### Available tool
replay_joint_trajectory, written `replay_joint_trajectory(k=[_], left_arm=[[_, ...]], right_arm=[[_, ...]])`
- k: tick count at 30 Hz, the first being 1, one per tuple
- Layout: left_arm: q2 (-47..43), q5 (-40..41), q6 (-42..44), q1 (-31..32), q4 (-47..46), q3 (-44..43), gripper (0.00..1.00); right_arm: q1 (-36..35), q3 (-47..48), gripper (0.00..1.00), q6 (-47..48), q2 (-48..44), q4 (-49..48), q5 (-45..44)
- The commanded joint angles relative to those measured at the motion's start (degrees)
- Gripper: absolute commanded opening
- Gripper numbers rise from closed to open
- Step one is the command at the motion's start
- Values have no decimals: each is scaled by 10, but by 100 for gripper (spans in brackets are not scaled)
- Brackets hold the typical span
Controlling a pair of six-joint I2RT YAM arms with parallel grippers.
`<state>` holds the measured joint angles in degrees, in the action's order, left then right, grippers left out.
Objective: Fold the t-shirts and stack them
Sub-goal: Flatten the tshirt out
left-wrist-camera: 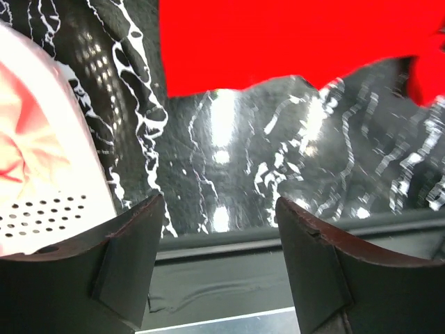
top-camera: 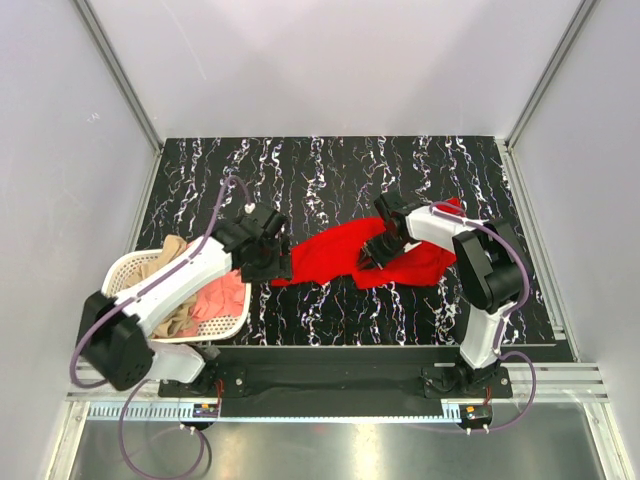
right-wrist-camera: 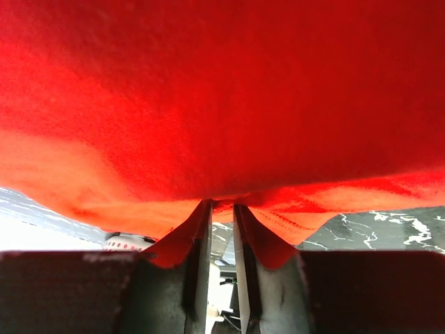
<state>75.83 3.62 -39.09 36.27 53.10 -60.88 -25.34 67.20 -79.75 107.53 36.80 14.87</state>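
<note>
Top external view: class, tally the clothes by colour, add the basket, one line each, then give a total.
red t-shirt: 1
pink garment: 1
tan garment: 1
white basket: 1
Total: 4

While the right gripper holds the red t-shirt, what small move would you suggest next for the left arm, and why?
Probably ease the left gripper forward to the near edge of the red t-shirt and close on it: its jaws stand open over bare table, short of the cloth, while the right gripper is shut on a fold.
</note>
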Motion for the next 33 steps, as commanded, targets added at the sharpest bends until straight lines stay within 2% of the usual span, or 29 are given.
replay_joint_trajectory(k=[1,3,5,7,11,18,23,25,28,33], left_arm=[[47,30,0,-1,-25,-29,70],[79,33,-13,-1,-49,-25,66],[99,39,-22,-5,-67,-20,60],[124,37,-31,-15,-87,-19,56],[160,41,-37,-31,-95,-19,54],[152,36,-57,-49,-118,27,63],[155,-18,-64,-48,-139,44,64],[155,-33,-76,-47,-147,54,64],[149,-50,-84,-38,-147,63,65],[143,-74,-99,13,-137,61,64]], right_arm=[[-1,0,25,3,1,-3,-24],[-2,6,21,14,5,2,-32],[-1,24,7,42,8,19,-47],[-1,32,0,72,4,32,-54],[-3,19,0,127,-35,57,-88],[-2,-28,0,204,-141,69,-99],[-1,-32,0,278,-180,92,-97],[-2,-47,2,307,-185,91,-74],[-1,-87,12,324,-192,44,-39],[-2,-91,29,339,-183,46,-36]])
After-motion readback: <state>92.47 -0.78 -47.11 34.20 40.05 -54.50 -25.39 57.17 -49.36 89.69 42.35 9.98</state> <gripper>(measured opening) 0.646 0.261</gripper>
